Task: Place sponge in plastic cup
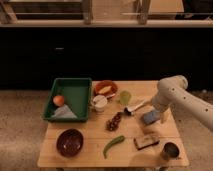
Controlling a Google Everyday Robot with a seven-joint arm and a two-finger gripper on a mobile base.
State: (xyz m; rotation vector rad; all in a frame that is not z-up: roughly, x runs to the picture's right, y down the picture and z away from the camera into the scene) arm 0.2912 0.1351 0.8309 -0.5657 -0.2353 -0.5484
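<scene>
Camera view, one stage of the task. The sponge (150,117) lies flat on the wooden surface (90,152), toward its right side, so it is not yet in the plastic cup (124,97). The cup stands upright, mouth up, near the middle of the surface's far edge, between the orange bowl (105,89) and the arm. The hand (129,110) reaches in from the right and sits low over the surface, right by the sponge and well to the right of the cup. The sponge lies just below the tip of the hand. The hand is wide open; whether it touches the surface cannot be told.

Judged from this arrangement, the whole task remains: grasping the sponge, lifting it, carrying it the short way to the cup and releasing it inside.

The sponge appears as a small blue-grey rectangle, thin, set at a slight angle to the surface's edge. It lies apart from the brown block (146,142) in front of it. Being flat and probably soft, it is likely to need folding or tilting to enter the narrow cup.
</scene>
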